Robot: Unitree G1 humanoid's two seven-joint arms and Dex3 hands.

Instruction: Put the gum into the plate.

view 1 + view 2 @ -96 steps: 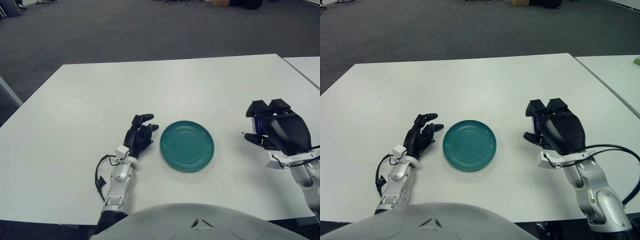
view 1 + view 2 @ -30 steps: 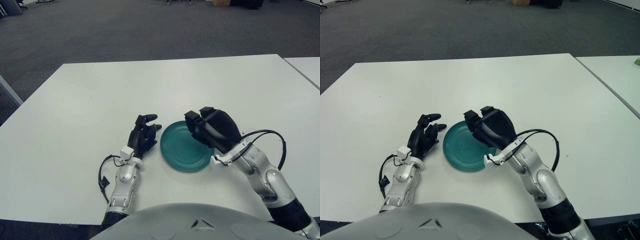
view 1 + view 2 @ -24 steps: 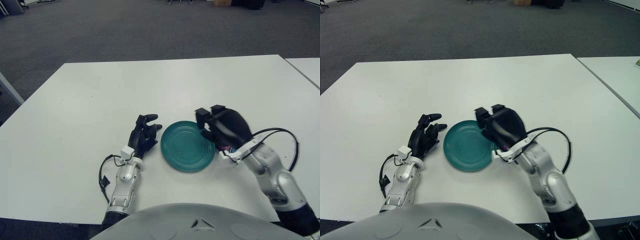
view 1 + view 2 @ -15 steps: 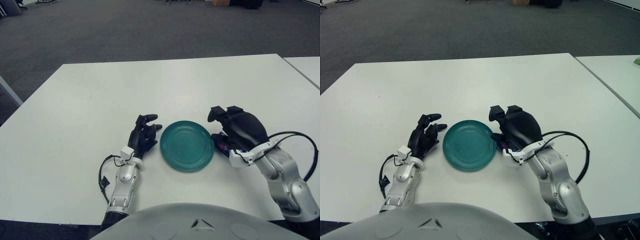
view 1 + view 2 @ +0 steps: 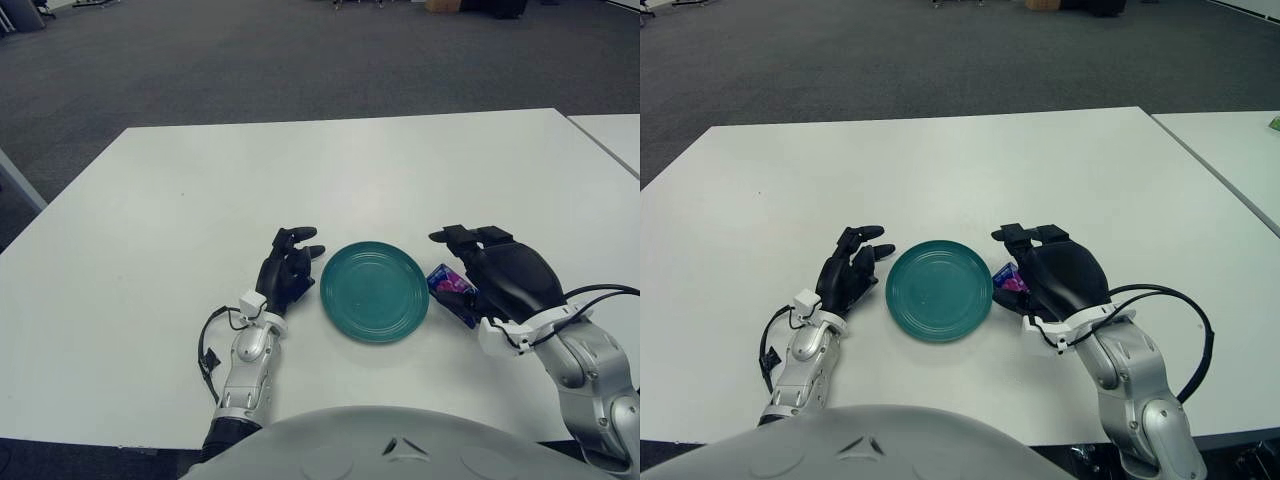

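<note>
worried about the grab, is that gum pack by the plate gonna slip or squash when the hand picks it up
The gum pack looks small, flat and glossy, so it is probably light and may slip under the right hand. Lying right of the plate, it looks unlikely to roll. Whether it squashes I cannot tell.

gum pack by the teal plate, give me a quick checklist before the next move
1. Purple gum pack in the round teal plate: not ok, it shows just right of the rim, outside it.
2. Right hand gripping the pack: not ok, the fingers are opening and the pack lies on the table.
3. Plate surface free to receive the pack: ok.
4. Left hand out of the way: ok, it shows left of the plate, holding nothing.
5. Path from pack to plate on the white table: ok, nothing between them.
</note>
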